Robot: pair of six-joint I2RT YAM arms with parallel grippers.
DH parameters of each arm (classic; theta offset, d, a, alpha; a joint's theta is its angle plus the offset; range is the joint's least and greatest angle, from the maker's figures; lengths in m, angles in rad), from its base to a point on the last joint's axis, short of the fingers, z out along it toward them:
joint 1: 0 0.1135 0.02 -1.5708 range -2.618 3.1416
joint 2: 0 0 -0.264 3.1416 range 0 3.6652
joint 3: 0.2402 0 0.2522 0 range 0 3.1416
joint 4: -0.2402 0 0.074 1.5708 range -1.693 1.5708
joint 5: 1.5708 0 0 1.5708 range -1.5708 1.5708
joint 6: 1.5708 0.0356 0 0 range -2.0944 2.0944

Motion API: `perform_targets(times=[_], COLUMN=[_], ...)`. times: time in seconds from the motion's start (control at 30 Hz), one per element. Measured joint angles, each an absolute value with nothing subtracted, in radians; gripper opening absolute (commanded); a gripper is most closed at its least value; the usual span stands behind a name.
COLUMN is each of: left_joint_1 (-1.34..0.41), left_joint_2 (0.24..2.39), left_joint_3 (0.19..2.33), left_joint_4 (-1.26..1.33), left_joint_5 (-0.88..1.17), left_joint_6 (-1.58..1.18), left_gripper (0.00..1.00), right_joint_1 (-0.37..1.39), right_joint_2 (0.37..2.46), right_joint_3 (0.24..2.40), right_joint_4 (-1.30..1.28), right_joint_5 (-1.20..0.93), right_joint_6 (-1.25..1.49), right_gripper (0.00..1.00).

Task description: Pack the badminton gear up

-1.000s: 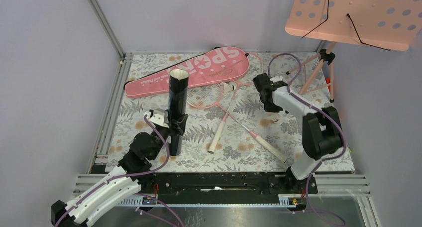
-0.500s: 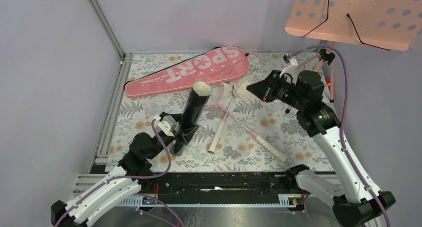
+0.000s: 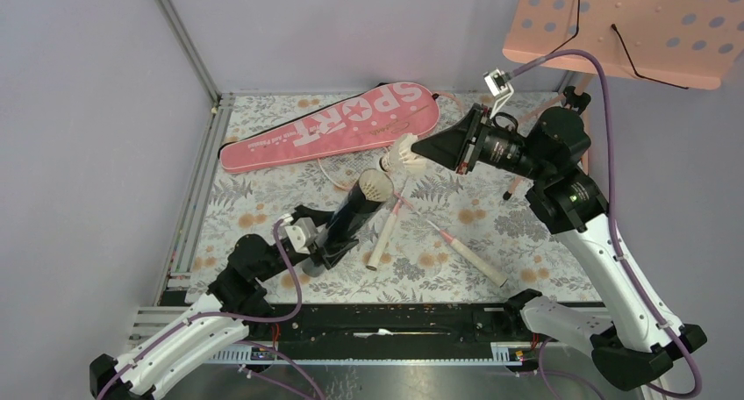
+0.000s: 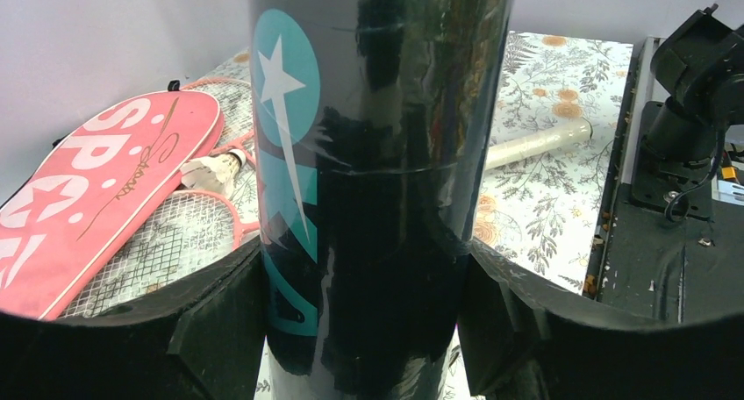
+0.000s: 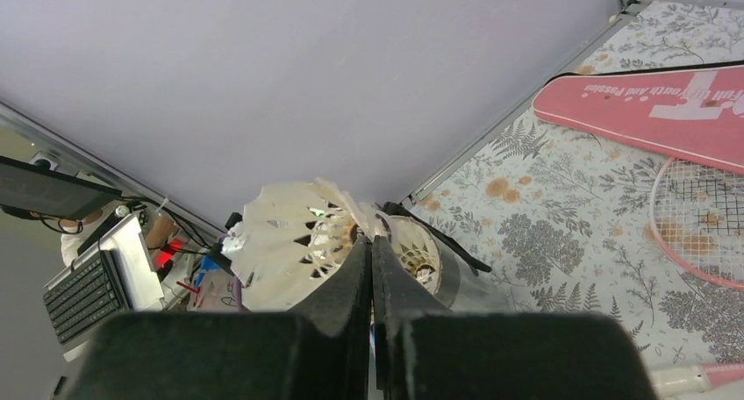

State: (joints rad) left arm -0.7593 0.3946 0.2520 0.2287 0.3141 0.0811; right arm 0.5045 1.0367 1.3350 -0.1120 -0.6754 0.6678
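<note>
My left gripper [image 3: 326, 242] is shut on the black tube [image 3: 355, 214], which tilts up and to the right, its open mouth showing a white shuttlecock inside. In the left wrist view the tube [image 4: 368, 154] fills the space between both fingers. My right gripper [image 3: 419, 149] is shut on the feather edge of a white shuttlecock [image 3: 402, 158], held in the air just above the tube's mouth; the right wrist view shows this shuttlecock [image 5: 294, 238] beside the tube mouth [image 5: 417, 255]. Two pink rackets [image 3: 390, 217] lie crossed on the mat. The pink SPORT bag [image 3: 338, 124] lies at the back.
A pink perforated music stand [image 3: 627, 27] on tripod legs stands at the back right, close behind my right arm. Another shuttlecock [image 4: 211, 170] lies on a racket head near the bag. Metal rails run along the left and near edges.
My left gripper has tipped the tube from upright down toward the right. My right arm has risen and swung left, carrying a shuttlecock to the tube's mouth.
</note>
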Motion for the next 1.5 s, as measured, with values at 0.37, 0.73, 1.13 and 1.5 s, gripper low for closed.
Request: perform_targets(times=[0.37, 0.73, 1.13, 1.5], left_joint_1=[-0.759, -0.759, -0.759, -0.759], left_joint_2=[0.414, 0.414, 0.415, 0.421], left_joint_3=[0.252, 0.252, 0.235, 0.235], left_joint_4=[0.226, 0.227, 0.238, 0.247], left_joint_5=[0.324, 0.335, 0.336, 0.339], left_joint_6=[0.088, 0.089, 0.089, 0.089], left_gripper=[0.23, 0.22, 0.22, 0.22], right_joint_1=[0.556, 0.629, 0.754, 0.780], right_joint_2=[1.040, 1.108, 1.205, 1.192], right_joint_3=[1.355, 1.380, 1.472, 1.573], right_joint_4=[-0.204, -0.404, -0.518, -0.626], right_joint_5=[-0.701, -0.603, -0.434, -0.295], right_joint_6=[0.602, 0.455, 0.329, 0.210], right_gripper=[0.00, 0.00, 0.41, 0.96])
